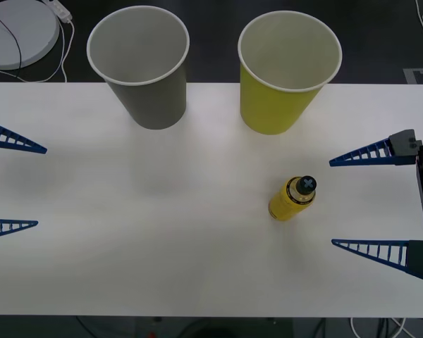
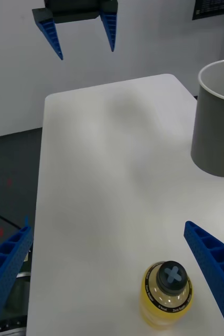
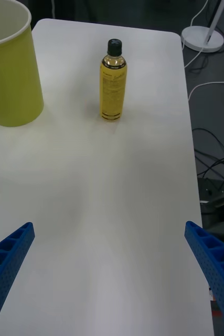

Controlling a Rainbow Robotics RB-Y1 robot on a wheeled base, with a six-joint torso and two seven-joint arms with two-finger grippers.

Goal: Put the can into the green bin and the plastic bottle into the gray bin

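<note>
Your right gripper (image 1: 333,203) has its blue fingers spread wide and grips nothing; in the front view it sits at about 3 o'clock from the table's centre, over the right edge. Your left gripper (image 1: 41,186) is likewise wide open and empty, at about 9 o'clock, over the left edge.

The plastic bottle (image 1: 292,198) stands upright on the white table (image 1: 162,246), just ahead of the right gripper's fingertips and apart from them (in the right wrist view it shows between the two fingers (image 2: 216,262), black cap up). From the bottle, the green bin (image 1: 282,77) stands near at roughly 12 o'clock, upright, mouth open, at the table's far edge. The gray bin (image 1: 144,70) stands upright beside the green bin, at about 10 o'clock from the bottle, the two cups apart and not touching. Both bins' insides look pale, with nothing visible in them
</note>
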